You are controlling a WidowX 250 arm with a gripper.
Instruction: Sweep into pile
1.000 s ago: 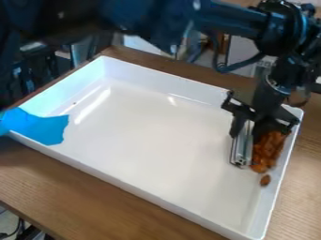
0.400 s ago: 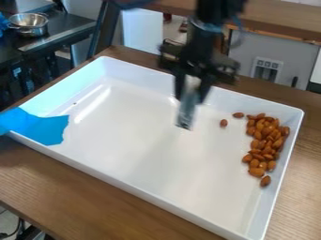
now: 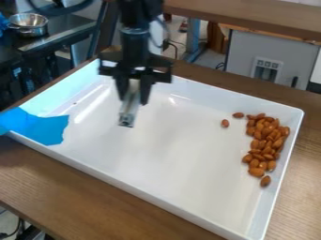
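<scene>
A wooden table (image 3: 81, 197) with a smooth brown grain runs along the near side, and on it lies a glossy white rectangular tray (image 3: 182, 159), its walls low and its corners rounded. Toward the tray's right wall, the almonds (image 3: 266, 140) form an elongated, uneven heap, brown and teardrop-shaped, many of them overlapping. One almond (image 3: 266, 181) lies at the heap's near end; at the far end, toward the middle of the tray, another almond (image 3: 225, 123) lies apart. At the left corner, a flat blue sheet (image 3: 41, 126) with a ragged edge drapes over the rim and onto the tray's floor.

Over the far left part of the tray hangs the matte black gripper (image 3: 133, 101), its two fingers drawn in on either side of a narrow metal tool (image 3: 128, 115), straight and silvery, which points down and leans slightly. Beyond the tray, a shiny round metal bowl (image 3: 28, 23) sits on a dark worktop at the left; at the right, a flat-faced grey cabinet (image 3: 241, 54) stands below a wooden surface (image 3: 251, 18).
</scene>
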